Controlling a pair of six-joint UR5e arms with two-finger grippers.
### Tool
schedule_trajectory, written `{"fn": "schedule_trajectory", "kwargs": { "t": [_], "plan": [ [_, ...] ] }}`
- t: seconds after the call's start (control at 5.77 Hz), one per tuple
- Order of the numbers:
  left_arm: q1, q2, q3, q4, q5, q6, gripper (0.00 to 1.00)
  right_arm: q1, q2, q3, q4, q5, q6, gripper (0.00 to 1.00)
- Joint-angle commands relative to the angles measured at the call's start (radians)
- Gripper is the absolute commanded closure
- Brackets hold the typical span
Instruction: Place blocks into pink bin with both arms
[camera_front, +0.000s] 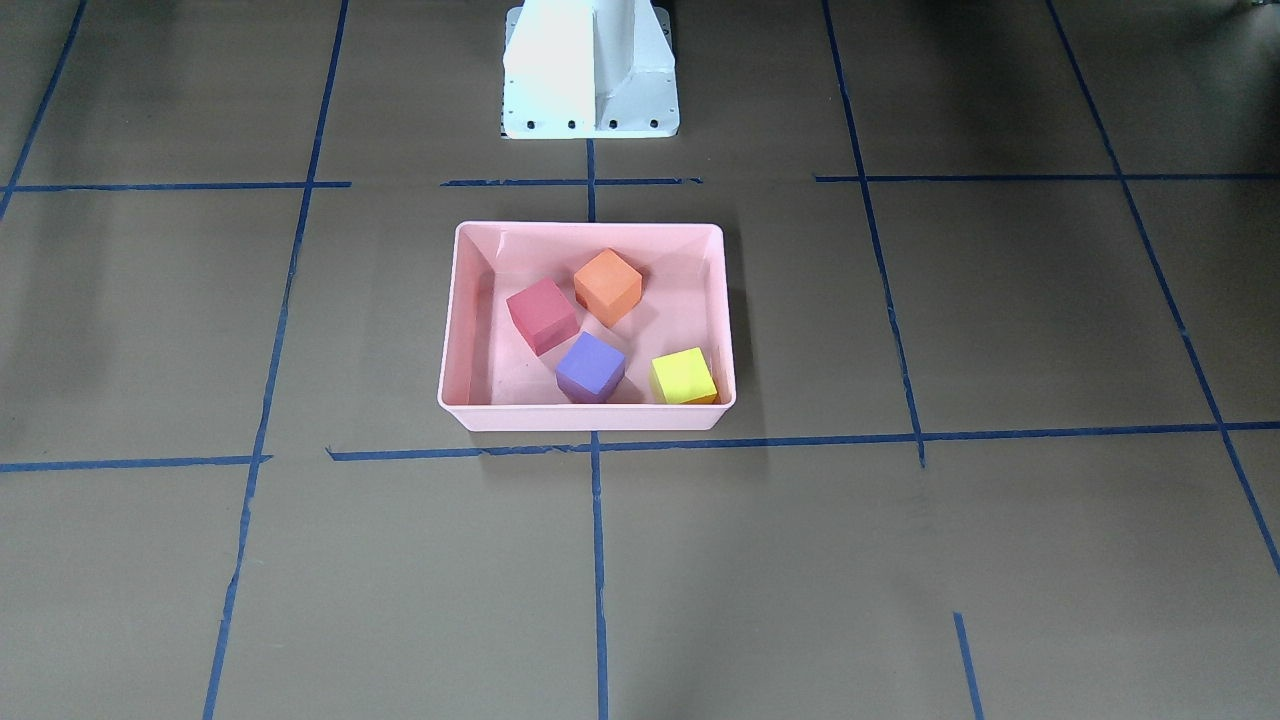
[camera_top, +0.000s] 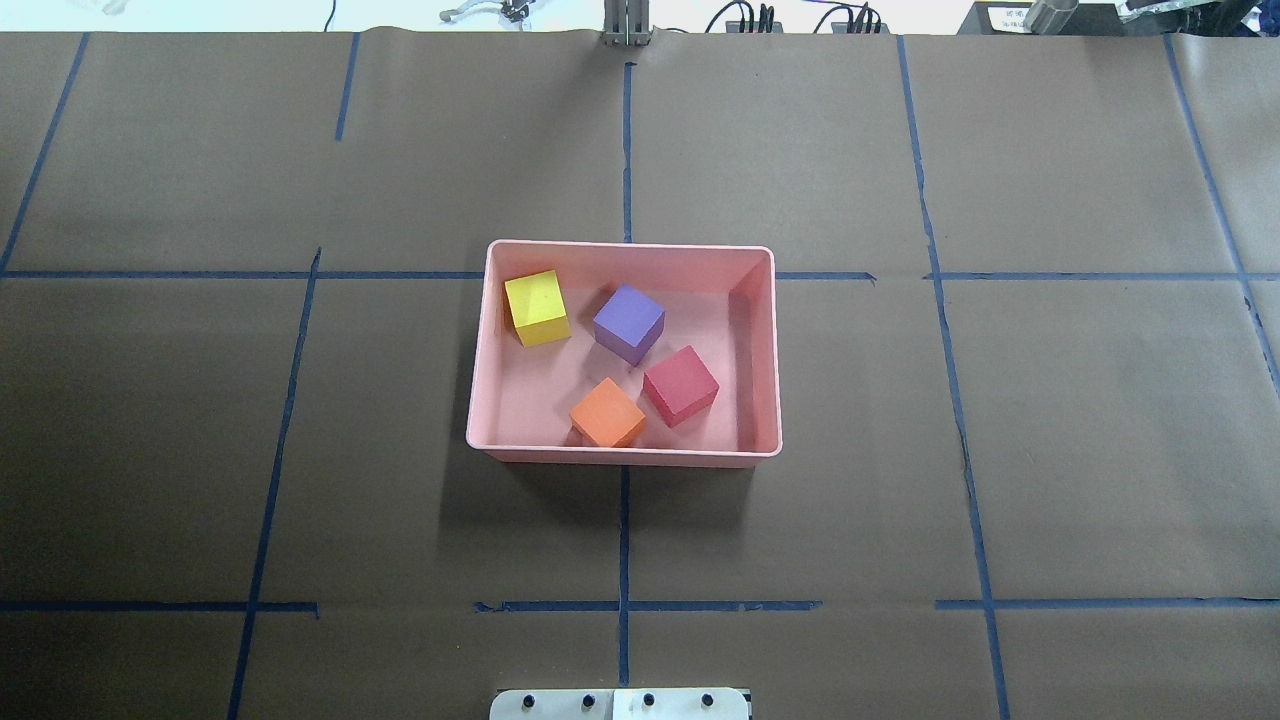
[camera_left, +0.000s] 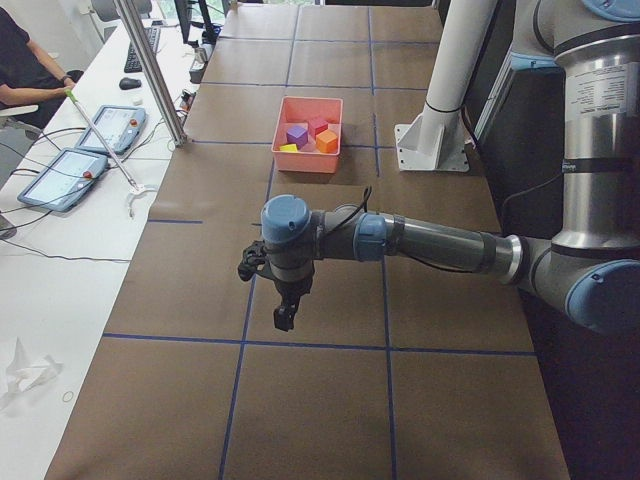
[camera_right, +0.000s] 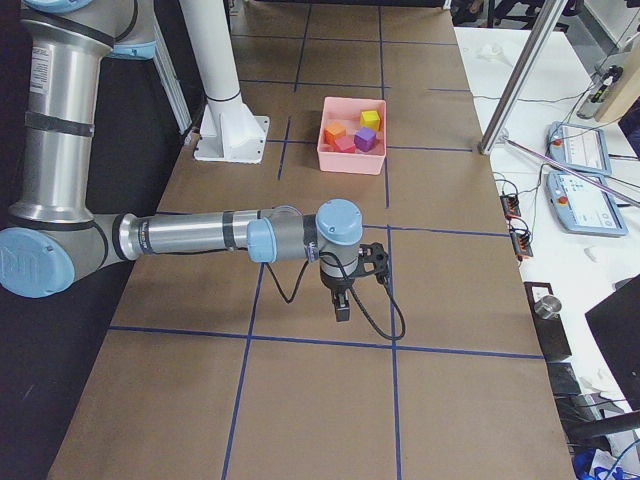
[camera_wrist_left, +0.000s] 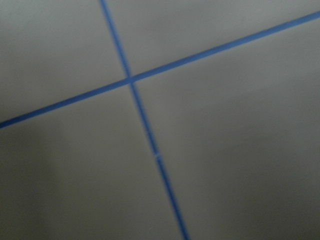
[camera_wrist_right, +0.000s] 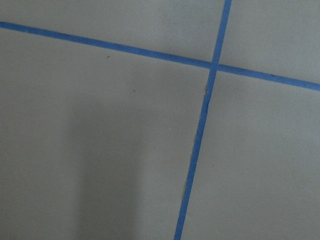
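Front view: the bin sits flat in the middle of the worktop, open side up. Its long side runs from the robot's left to its right. The red block, orange block, purple block and yellow block all lie inside, so the job looks done.

Overhead view: the yellow block is close to a far corner, on the robot's left. No arm is over the bin.

Left side view: the left claw hangs over bare worktop, well apart from the bin. I cannot tell if it is wide or narrow.

Right side view: the right claw also hangs far from the bin, and again I cannot tell.

Wrist views: only worktop and blue tape show.

Not much can go wrong now, I think. If an arm swings low back across the middle, it might bump the bin, push it askew, or tip a block out.
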Motion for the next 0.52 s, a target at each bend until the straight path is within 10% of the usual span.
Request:
{"fn": "schedule_trajectory", "kwargs": {
  "t": [0.0,0.35],
  "plan": [
    [-0.051,0.009,0.100,0.025,-0.018,0.047,0.00,0.033,-0.040,-0.016,-0.031,-0.011,-0.089,0.00],
    [-0.047,0.000,0.105,0.008,-0.051,-0.158,0.00,0.033,-0.039,-0.019,-0.031,0.008,-0.075,0.00]
  ]
}}
